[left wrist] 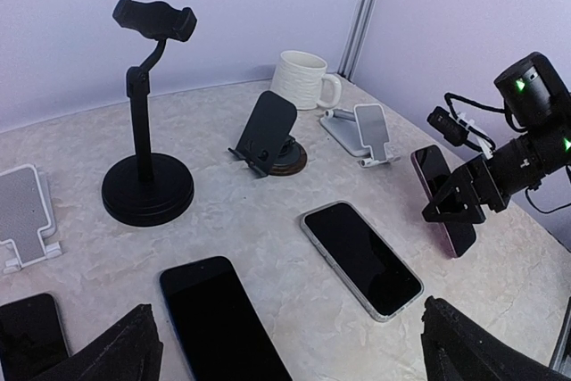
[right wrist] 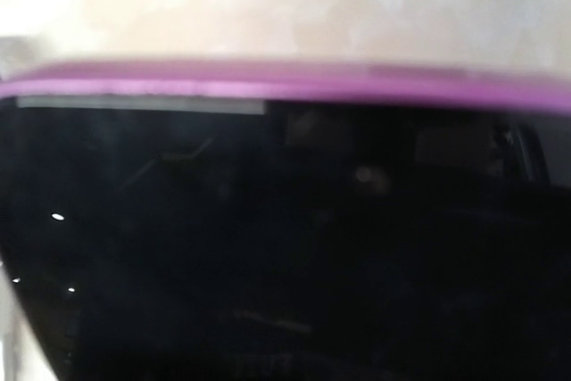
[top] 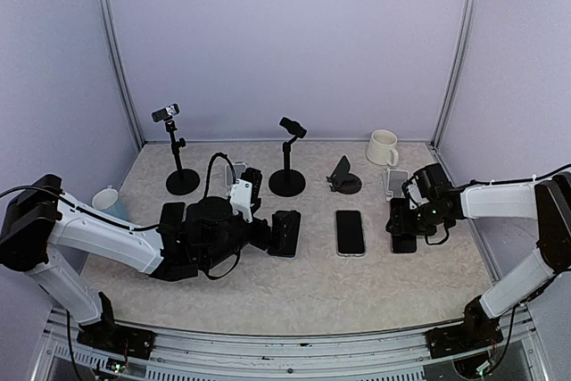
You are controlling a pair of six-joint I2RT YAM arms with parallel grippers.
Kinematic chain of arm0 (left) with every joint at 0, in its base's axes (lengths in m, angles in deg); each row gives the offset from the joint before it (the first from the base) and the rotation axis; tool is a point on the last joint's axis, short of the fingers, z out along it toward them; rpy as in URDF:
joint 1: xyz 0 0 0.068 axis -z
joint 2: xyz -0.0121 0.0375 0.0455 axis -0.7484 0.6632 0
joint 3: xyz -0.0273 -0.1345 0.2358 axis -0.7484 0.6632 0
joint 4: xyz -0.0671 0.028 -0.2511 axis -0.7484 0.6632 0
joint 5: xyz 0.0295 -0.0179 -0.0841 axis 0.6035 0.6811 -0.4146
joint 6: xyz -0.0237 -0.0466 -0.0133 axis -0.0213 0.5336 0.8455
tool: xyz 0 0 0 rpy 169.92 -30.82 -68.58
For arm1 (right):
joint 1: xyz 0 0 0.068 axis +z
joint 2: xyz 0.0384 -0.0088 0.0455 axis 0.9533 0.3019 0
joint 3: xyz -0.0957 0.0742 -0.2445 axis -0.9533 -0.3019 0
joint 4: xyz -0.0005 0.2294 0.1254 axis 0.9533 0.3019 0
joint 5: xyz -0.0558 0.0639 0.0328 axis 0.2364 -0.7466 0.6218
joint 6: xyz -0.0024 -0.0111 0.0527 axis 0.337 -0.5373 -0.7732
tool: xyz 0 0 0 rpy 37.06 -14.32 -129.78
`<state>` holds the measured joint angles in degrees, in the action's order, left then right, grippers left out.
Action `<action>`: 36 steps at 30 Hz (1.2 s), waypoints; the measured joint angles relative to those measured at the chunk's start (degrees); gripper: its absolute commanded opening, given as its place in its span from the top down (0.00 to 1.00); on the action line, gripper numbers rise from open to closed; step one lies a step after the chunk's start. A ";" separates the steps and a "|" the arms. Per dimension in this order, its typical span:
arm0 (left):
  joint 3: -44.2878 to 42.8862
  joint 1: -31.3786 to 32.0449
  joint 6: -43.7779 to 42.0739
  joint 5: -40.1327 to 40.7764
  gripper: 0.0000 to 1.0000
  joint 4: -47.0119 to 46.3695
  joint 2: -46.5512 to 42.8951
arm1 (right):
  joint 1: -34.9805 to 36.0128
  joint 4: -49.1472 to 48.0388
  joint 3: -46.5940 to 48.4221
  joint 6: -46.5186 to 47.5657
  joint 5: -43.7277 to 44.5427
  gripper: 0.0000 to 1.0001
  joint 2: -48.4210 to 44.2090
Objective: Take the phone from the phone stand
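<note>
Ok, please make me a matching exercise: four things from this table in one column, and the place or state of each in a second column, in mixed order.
1 white ceramic mug
2 pink-edged dark phone
3 silver-edged dark phone
4 tall black pole stand

a lies flat on the table
b its clamp is empty
c held on edge in the right gripper
d stands farthest back

Pairs: 1-d, 2-c, 3-a, 4-b
</note>
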<state>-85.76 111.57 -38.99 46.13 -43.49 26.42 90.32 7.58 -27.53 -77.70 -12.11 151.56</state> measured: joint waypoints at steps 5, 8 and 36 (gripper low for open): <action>0.00 -0.02 0.00 0.02 0.01 0.00 0.00 | 0.02 -0.55 -0.09 -0.02 0.87 0.29 1.05; 0.00 -0.02 0.00 0.04 0.01 0.02 0.00 | 0.04 -0.66 -0.09 -0.02 1.36 0.28 1.29; 0.00 -0.20 0.00 0.02 0.01 0.48 0.00 | 0.04 -3.23 0.20 -0.17 1.75 0.02 2.25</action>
<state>-85.76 111.37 -38.99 46.15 -43.01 26.42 90.36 4.34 -27.33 -77.88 -10.36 153.81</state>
